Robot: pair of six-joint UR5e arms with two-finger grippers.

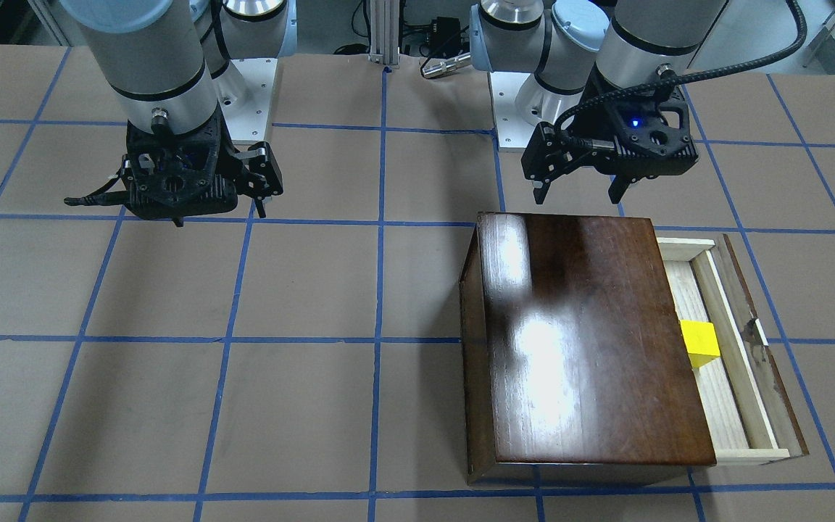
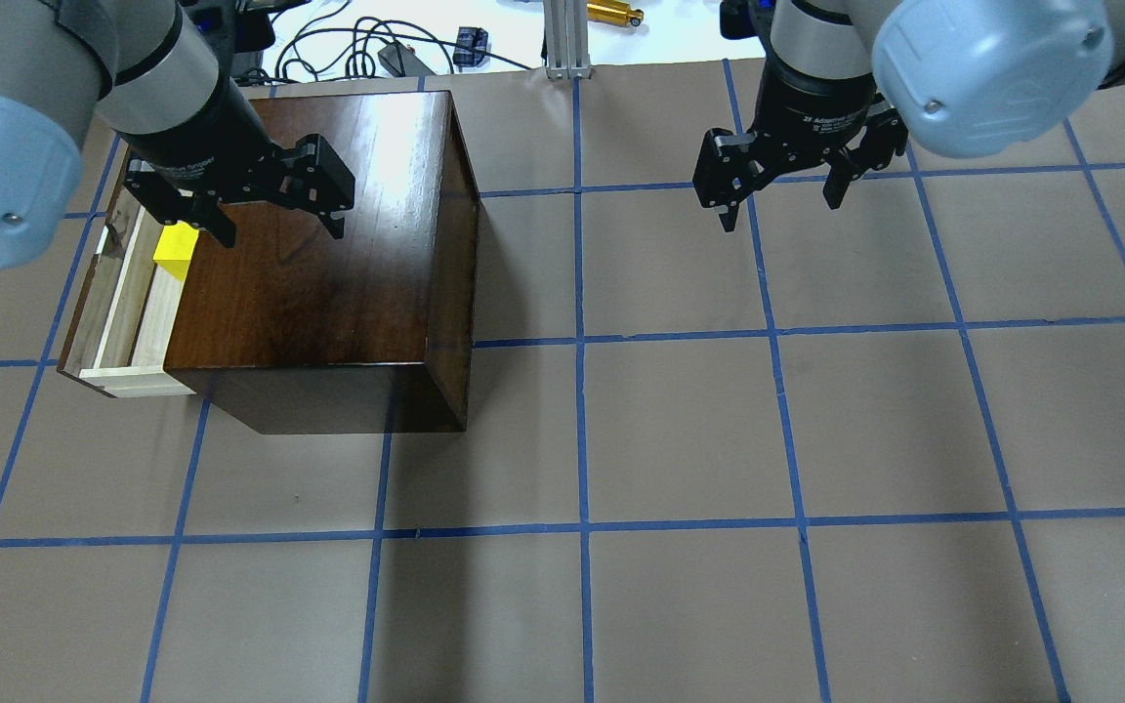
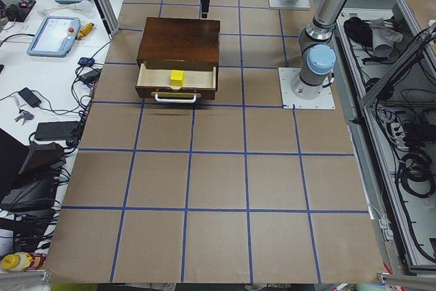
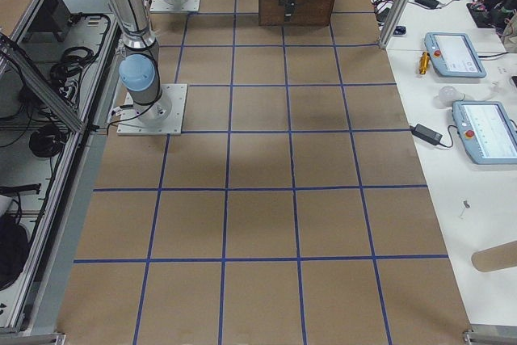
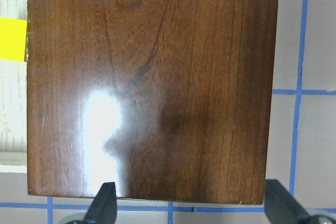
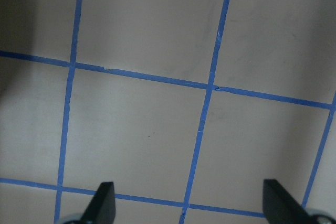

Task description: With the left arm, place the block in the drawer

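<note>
- Block [image 1: 700,344], bright yellow, lay inside the open drawer [image 1: 745,395] of the dark wooden box [image 1: 584,333], about midway along it and close against the box's opening.
- Left arm [image 1: 635,51] hung above the box, clear of the block, its jaws apart and holding nothing.
- Right arm [image 1: 156,65] hovered over bare bench [image 1: 301,290], well apart from the box, jaws likewise apart and empty.
- Placement looked done, by my judgement. The block probably sat flat on the drawer floor, though the box top hid its inner edge from above.
- Remaining work seemed slight: the drawer stood open, and the task asks for no closing.
</note>
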